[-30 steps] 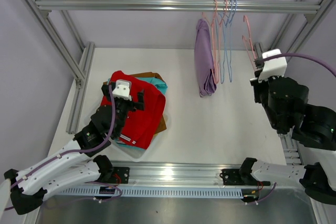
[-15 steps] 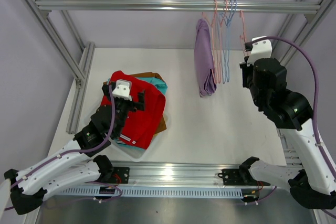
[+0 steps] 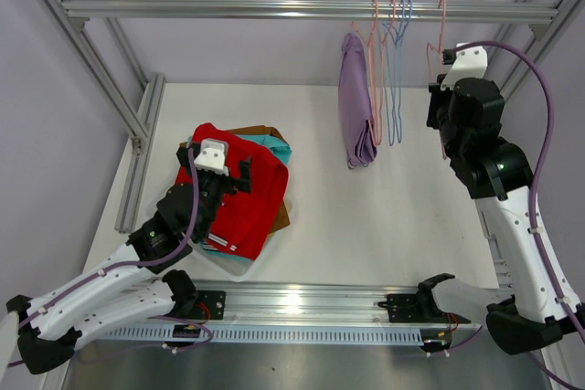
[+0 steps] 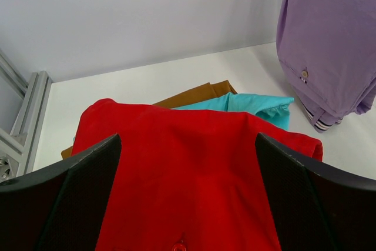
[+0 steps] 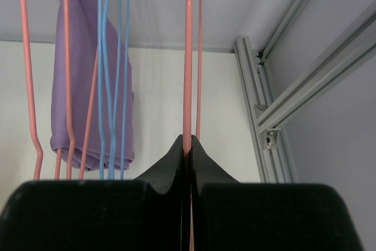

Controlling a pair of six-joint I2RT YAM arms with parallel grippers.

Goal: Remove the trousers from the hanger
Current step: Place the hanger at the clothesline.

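Top external view pretty much settles it: the lilac trousers (image 3: 356, 107) are the only pair hanging off the rail (image 3: 274, 9), draped over a hanger with their long axis running straight down, hem off the surface (image 3: 384, 216). The right tool (image 5: 188, 148) is up at the same rail but further right, fingers pressed together on the wire of an empty pink hanger (image 5: 188, 57). So the lilac pair lies to that tool's left, with the blue hangers (image 3: 398, 70) and another pink one in between. The left tool (image 4: 188, 168) is spread wide and holding nothing, sitting low over the red trousers (image 3: 242, 207) on top of the pile, with teal and brown peeking out underneath. That's well apart from the rail, though the lilac pair does show at the right edge of the left wrist view. My read: the right arm is clearly nearer, and reaching the trousers means a sideways shift left along the rail, once it's rid of the hanger it's pinching.
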